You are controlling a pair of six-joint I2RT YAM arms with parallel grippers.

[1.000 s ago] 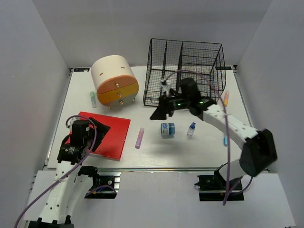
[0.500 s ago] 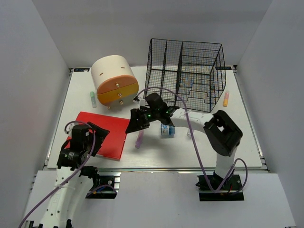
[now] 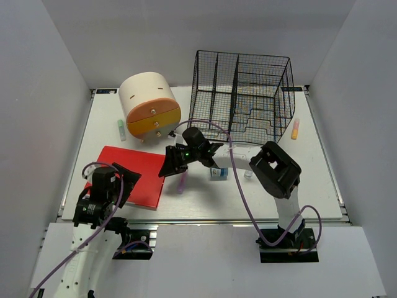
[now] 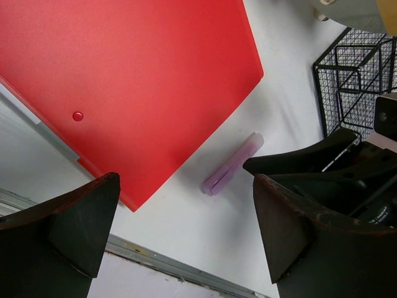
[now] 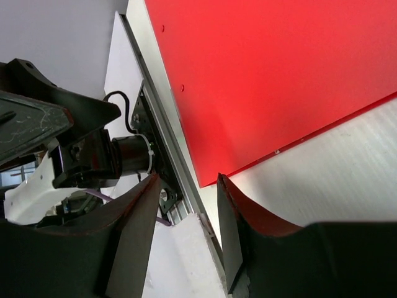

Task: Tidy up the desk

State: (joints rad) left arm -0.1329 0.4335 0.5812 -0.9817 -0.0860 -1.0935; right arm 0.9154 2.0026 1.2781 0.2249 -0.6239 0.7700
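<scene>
The desk [image 3: 205,202] is a white tabletop with a metal rail [image 3: 205,220] along its front edge. A red folder [image 3: 139,171] lies at the front left and fills much of the left wrist view [image 4: 124,68] and the right wrist view [image 5: 267,68]. A purple tube [image 3: 181,182] lies just right of the folder, also in the left wrist view [image 4: 232,164]. My left gripper [image 3: 123,179] is wide open and empty over the folder's near left corner [image 4: 186,183]. My right gripper [image 3: 169,164] is open and empty, low by the folder's right edge, above the tube [image 5: 187,183].
A cream-and-orange drawer box [image 3: 149,105] stands at the back left and a black wire basket [image 3: 245,93] at the back right. A green tube [image 3: 121,129], an orange tube [image 3: 296,128], a small blue-white box [image 3: 218,173] and a small bottle [image 3: 248,174] lie on the desk.
My right arm has swung left from the front of the basket to the folder's right edge. My left gripper has barely moved over the near left corner.
</scene>
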